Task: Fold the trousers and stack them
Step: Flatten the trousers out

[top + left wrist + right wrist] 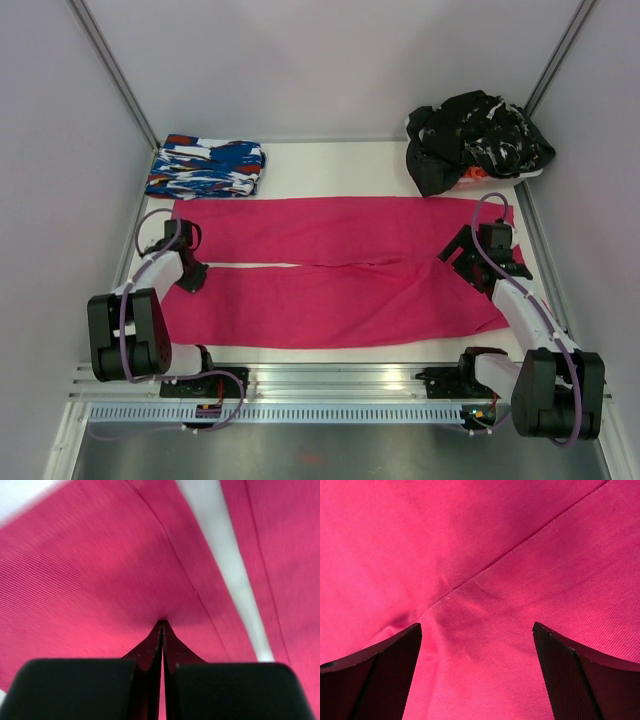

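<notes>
1. Left gripper [161, 623] has its two black fingers pressed flat together. The pink cloth of the trousers [90, 580] lies flat beneath their tips, and no pinch of that cloth is seen between them.
2. Seen from above, the left gripper [190, 272] sits at the cuff end of the trousers [330, 310]. It is on the far edge of the near leg, just beside the gap between the two legs.
3. The right gripper [476, 626] is spread wide, with one dark textured finger at each side of its wrist view. Only the pink cloth of the trousers [480, 540] and a stitched seam lie between the fingers, and the cloth puckers slightly along that seam. Whether the tips touch the cloth cannot be told.
4. In the top view the right gripper [460, 255] stands over the waist end of the trousers, near where the two legs join.
5. The trousers lie flat on the white table [330, 165] with both legs stretched out side by side. The cuffs are at the left arm's side and the waist at the right arm's side. A thin strip of table [225, 555] shows between the legs near the cuffs.
6. A folded patterned garment [205, 168] in blue, white and red lies just beyond the far leg's cuff end. Whether it touches the trousers cannot be told.
7. A heap of black clothes [475, 135] with white flecks lies just beyond the far corner of the waist end.
</notes>
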Robot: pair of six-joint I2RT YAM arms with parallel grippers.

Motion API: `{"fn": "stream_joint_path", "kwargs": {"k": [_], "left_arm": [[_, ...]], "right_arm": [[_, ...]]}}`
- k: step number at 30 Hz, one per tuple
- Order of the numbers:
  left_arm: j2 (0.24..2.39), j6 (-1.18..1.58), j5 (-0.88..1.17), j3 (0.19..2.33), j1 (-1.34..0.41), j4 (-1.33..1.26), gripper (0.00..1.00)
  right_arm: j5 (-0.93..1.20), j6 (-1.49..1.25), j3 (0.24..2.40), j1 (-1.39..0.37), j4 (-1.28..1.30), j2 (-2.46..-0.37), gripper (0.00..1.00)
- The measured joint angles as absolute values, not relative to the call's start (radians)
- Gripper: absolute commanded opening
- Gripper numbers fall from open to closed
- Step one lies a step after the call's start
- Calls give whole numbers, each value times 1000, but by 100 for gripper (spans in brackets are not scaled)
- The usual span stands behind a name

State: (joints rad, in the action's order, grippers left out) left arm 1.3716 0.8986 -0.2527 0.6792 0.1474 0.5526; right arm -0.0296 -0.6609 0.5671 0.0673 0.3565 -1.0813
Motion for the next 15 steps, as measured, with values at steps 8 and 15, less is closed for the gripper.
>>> {"fn": "stream_joint_path", "kwargs": {"k": [8, 15], "left_arm": [[1371, 842, -345, 723, 334, 566, 2], [1366, 790, -329, 745, 348, 572, 10]], "right_arm": [[-109, -688, 580, 67, 382, -1084, 98], [-252, -733, 580, 69, 457, -999, 98]]}}
